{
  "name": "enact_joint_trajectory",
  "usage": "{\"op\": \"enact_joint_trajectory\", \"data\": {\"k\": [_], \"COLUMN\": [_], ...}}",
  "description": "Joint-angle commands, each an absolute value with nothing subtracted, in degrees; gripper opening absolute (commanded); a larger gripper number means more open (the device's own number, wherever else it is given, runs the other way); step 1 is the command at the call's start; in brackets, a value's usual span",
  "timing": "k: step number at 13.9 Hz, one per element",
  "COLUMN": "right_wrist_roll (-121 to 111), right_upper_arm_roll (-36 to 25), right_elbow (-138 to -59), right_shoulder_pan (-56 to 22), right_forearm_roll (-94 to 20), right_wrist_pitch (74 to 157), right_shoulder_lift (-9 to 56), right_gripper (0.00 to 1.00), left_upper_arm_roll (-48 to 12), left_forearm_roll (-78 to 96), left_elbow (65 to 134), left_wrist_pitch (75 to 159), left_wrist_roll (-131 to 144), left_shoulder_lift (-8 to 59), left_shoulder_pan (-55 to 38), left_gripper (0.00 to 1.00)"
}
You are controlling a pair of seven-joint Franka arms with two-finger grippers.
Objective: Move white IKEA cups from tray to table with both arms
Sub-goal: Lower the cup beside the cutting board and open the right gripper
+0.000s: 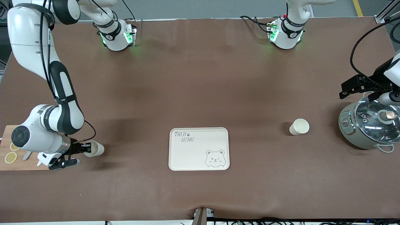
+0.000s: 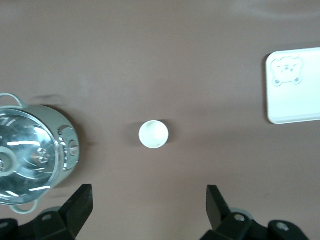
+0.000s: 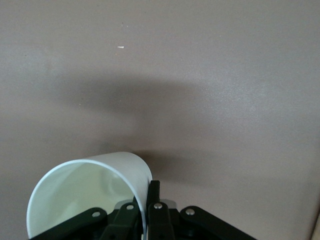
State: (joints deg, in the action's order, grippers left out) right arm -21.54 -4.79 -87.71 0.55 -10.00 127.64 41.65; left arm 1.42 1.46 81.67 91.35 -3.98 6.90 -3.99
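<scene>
One white cup [image 1: 299, 127] stands upright on the brown table between the tray and the grey pot; it also shows in the left wrist view [image 2: 154, 134]. My left gripper [image 1: 352, 87] is open and empty, up in the air over the pot's edge, its fingers [image 2: 80, 205] wide apart. My right gripper [image 1: 82, 150] is shut on the wall of the second white cup [image 1: 94, 149] near the right arm's end of the table. The right wrist view shows its fingers [image 3: 154, 197] pinching the rim of that cup [image 3: 85, 192], which hangs tilted.
A cream bear-printed tray [image 1: 199, 149] lies mid-table, also in the left wrist view [image 2: 295, 95]. A grey pot with a glass lid [image 1: 368, 125] stands at the left arm's end. A wooden board with lemon slices [image 1: 9, 153] lies under the right arm's wrist.
</scene>
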Motion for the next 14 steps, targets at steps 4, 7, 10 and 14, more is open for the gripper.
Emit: {"op": "enact_joint_trajectory", "data": {"k": [4, 7, 10, 14], "right_wrist_roll": [-22.76, -22.76, -22.68, -22.85], "right_upper_arm_roll": [-4.04, -4.04, -4.04, -4.04], "right_elbow": [-87.89, -87.80, -87.45, -87.19], "right_shoulder_pan": [1.32, 1.14, 0.88, 1.32], "right_forearm_roll": [-12.57, -12.57, -12.57, -12.57], "right_wrist_pitch": [129.81, 129.81, 129.90, 129.90], "right_shoulder_lift": [42.71, 42.71, 42.71, 42.71], "right_gripper": [0.00, 0.00, 0.83, 1.00], "left_upper_arm_roll": [0.00, -0.26, -0.35, -0.35], "left_forearm_roll": [-2.64, -2.46, -2.37, -1.58], "left_elbow": [83.14, 83.14, 83.06, 83.06], "left_wrist_pitch": [91.93, 92.02, 92.46, 92.46], "left_wrist_roll": [-7.12, -7.03, -7.03, -6.33], "left_shoulder_lift": [6.24, 6.42, 6.85, 7.03], "left_shoulder_pan": [-4.31, -4.31, -4.04, -3.69], "left_gripper": [1.00, 1.00, 1.00, 1.00]}}
